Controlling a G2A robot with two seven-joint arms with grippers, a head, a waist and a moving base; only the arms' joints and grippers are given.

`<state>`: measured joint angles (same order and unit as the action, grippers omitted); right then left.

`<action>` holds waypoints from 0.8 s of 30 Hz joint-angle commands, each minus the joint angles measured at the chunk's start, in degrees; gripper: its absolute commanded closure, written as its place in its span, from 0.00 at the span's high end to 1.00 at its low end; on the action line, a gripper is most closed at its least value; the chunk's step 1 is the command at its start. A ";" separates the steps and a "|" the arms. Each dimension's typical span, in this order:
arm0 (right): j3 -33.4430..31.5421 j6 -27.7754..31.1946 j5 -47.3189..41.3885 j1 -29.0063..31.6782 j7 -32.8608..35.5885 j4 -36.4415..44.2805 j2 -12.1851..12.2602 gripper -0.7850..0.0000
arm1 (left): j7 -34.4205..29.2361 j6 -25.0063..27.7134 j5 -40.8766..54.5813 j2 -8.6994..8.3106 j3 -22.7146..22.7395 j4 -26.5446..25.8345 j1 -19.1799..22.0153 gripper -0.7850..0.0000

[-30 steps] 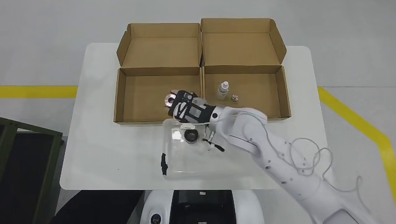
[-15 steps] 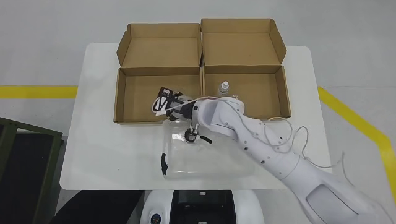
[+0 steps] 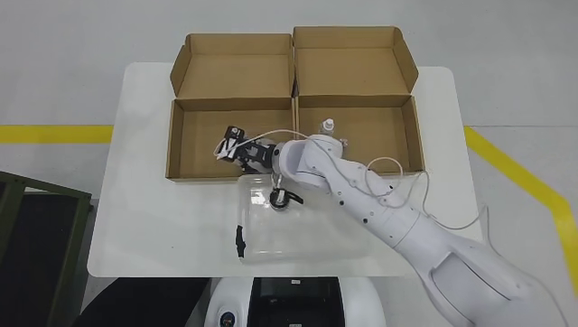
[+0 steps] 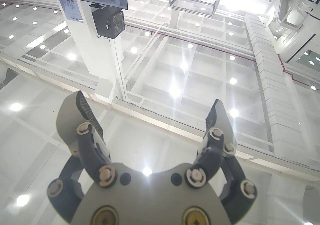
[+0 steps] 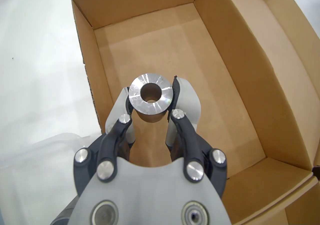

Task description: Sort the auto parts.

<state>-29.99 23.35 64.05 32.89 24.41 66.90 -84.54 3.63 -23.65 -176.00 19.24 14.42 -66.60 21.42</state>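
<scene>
Right gripper point(image 5: 151, 93): it is closed on a metal sleeve point(image 5: 151, 108), which is pinched on its round side between the two fingers, so that the bored end face is turned towards the wrist camera.
Metal sleeve, place: it is held above the floor of the left cardboard box point(image 5: 175, 43), inside the line of the walls; it is not seen to touch the cardboard.
Why it is held so: a grip on the curved side is judged to keep the part from rolling, and the height over the box lets it be lowered or released without striking the rim.
Step in hand: the placing of this part into its box is judged to be near, but it is not yet done.
Left gripper point(image 4: 148, 99): its fingers are spread wide and nothing is carried; it is pointed up to the ceiling, well apart from the work.
Nearer the robot than the right gripper: a clear tray point(image 3: 334, 237) is set on the table point(image 3: 144, 191), and one ring part point(image 3: 280, 199) is left in it, close beside the arm.
Beside the right gripper: the right cardboard box point(image 3: 388, 142) is placed against the first, and one white part point(image 3: 325, 126) stands in it.
Count: two boxes, one tray, three parts seen, of which one is gripped.
</scene>
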 commanded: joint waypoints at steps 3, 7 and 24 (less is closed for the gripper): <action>0.06 0.59 -0.20 -0.86 -0.24 -2.12 -0.89 0.00 | 0.00 0.00 0.00 0.00 0.00 0.00 0.00 1.00; -0.66 0.87 0.25 -1.95 -0.73 -2.69 -1.41 0.00 | 0.00 0.00 0.00 0.00 0.00 0.00 0.00 1.00; -0.49 2.93 1.00 -3.86 -0.25 -9.77 -4.22 0.22 | 0.00 0.00 0.00 0.00 0.00 0.00 0.00 1.00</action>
<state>-30.46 26.22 65.02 29.11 24.23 57.59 -88.61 3.63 -23.65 -176.00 19.24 14.42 -66.60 21.42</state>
